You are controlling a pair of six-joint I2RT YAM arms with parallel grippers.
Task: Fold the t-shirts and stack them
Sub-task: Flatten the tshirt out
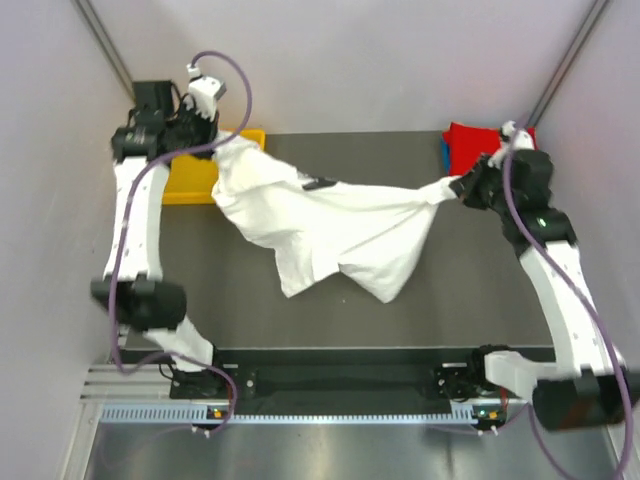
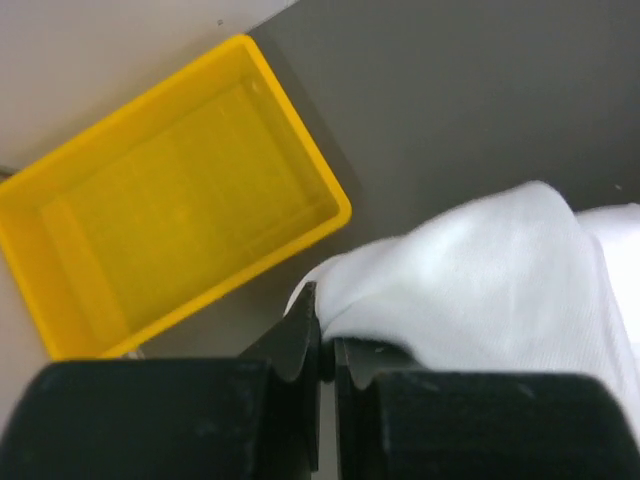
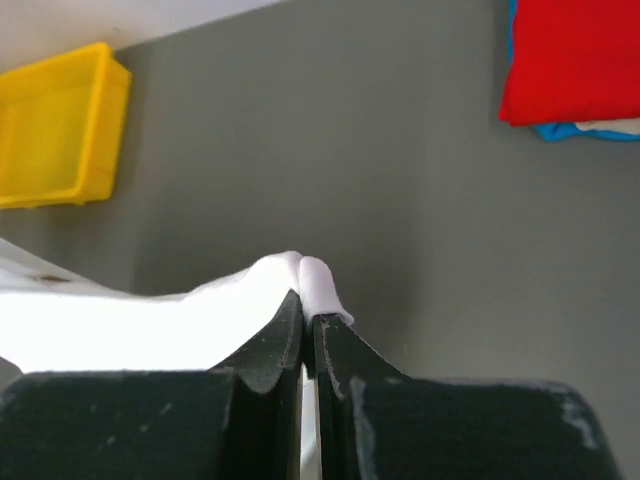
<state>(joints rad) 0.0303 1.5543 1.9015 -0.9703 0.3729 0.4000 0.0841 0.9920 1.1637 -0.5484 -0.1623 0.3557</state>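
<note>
A white t-shirt (image 1: 330, 225) hangs stretched between my two grippers above the dark table, its lower part sagging toward the near side. My left gripper (image 1: 222, 143) pinches one end at the far left, jaws shut on white cloth (image 2: 470, 280). At the far right my right gripper (image 1: 462, 187) is shut on the other end, a small fold of white cloth (image 3: 300, 275) bulging over the fingertips. A folded red t-shirt (image 1: 470, 145) lies on a blue one at the far right corner, with the red t-shirt (image 3: 570, 55) and the blue edge (image 3: 560, 132) also in the right wrist view.
A yellow plastic tray (image 1: 195, 180) sits at the far left edge of the table, partly behind the shirt; it holds nothing in the left wrist view (image 2: 170, 210). Walls close in on both sides. The table (image 1: 450, 290) is dark grey.
</note>
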